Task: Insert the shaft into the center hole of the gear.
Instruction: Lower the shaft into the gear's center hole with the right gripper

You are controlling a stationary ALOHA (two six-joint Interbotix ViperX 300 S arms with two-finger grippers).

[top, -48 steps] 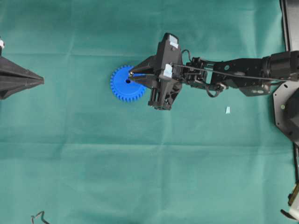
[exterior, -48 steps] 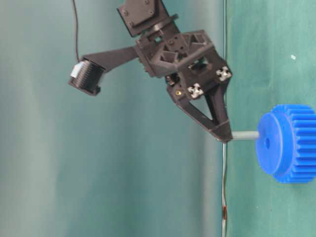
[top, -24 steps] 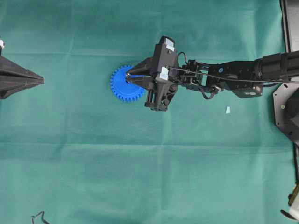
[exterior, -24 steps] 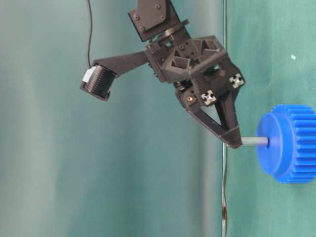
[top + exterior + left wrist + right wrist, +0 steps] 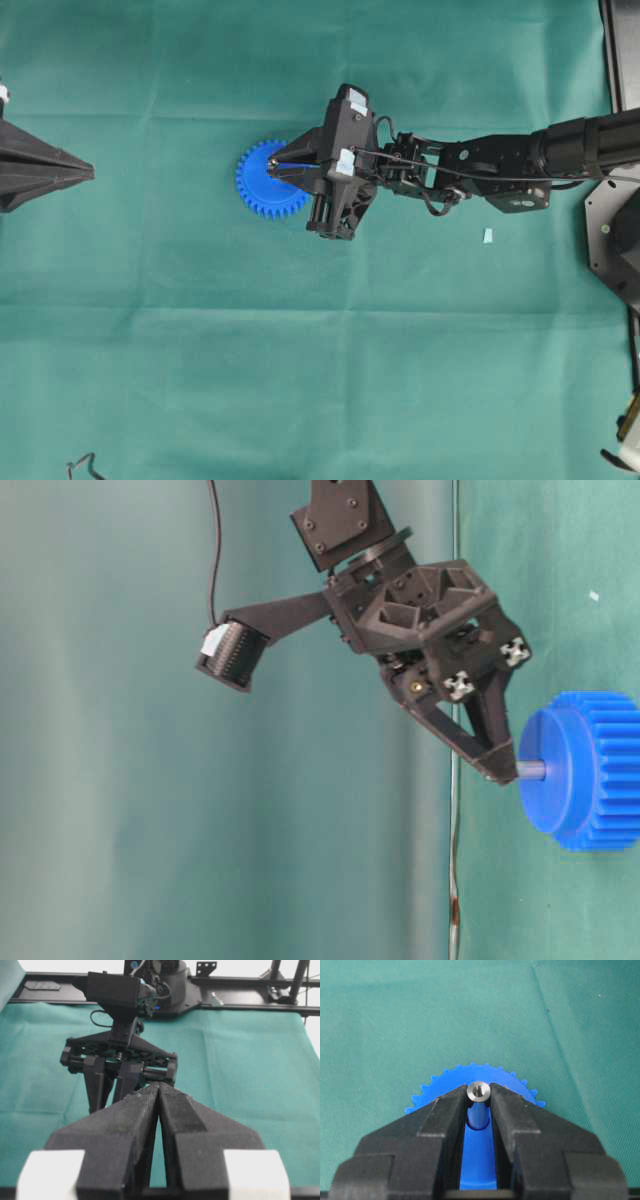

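Note:
The blue gear (image 5: 256, 186) lies flat on the green cloth, left of centre. My right gripper (image 5: 272, 165) hangs right over its middle, shut on the silvery shaft (image 5: 479, 1091). The shaft (image 5: 532, 770) stands square to the gear (image 5: 585, 770), and its lower end is in the center hole, which the shaft covers. Only a short length of pin shows between the fingertips (image 5: 503, 770) and the gear's face. Blue gear teeth (image 5: 451, 1078) show beyond the right gripper (image 5: 479, 1095). My left gripper (image 5: 90, 174) rests at the far left edge, shut and holding nothing (image 5: 159, 1086).
A small pale blue scrap (image 5: 487, 236) lies on the cloth right of the gear. A loose cable end (image 5: 80, 465) sits at the bottom left corner. The right arm's base (image 5: 615, 235) fills the right edge.
The right gripper has moved down toward the gear. The shaft has slid into the center hole, so less of it shows. The left arm has not moved.

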